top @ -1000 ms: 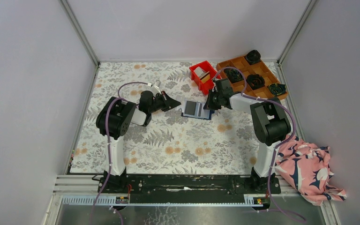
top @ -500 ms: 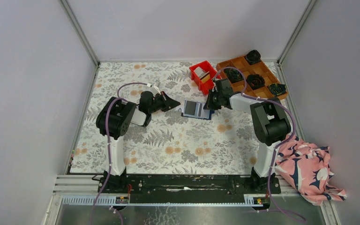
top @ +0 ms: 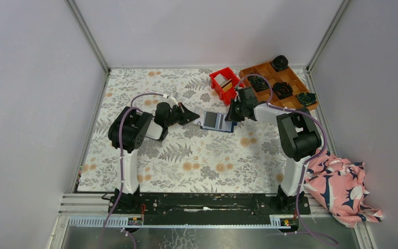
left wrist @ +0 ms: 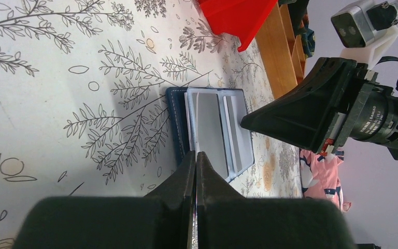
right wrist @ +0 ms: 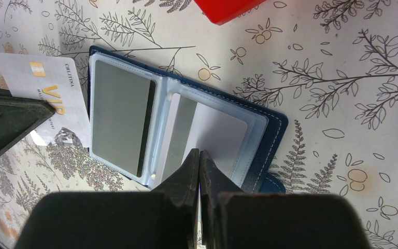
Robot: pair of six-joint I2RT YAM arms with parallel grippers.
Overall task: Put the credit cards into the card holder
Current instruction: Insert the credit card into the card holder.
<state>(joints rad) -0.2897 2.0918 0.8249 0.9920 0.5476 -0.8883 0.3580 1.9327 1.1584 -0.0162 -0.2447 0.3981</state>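
Note:
The navy card holder lies open on the floral table, its clear pockets up. A white credit card with gold "VIP" lettering sits at the holder's left edge, and my left gripper is shut on it. In the left wrist view that card runs nearly edge-on from the closed tips toward the holder. My right gripper is shut, its tips resting on the holder's right pocket, with nothing visible between them. A grey card seems to fill the left pocket, and a white card with a grey stripe the right.
A red bin behind the holder contains a white and a tan item. A wooden grid tray with dark rolled bundles stands at the back right. A pink floral cloth lies off the table's right side. Walls enclose the table.
My left arm has lowered slightly with the card. The right arm and the holder have not moved.

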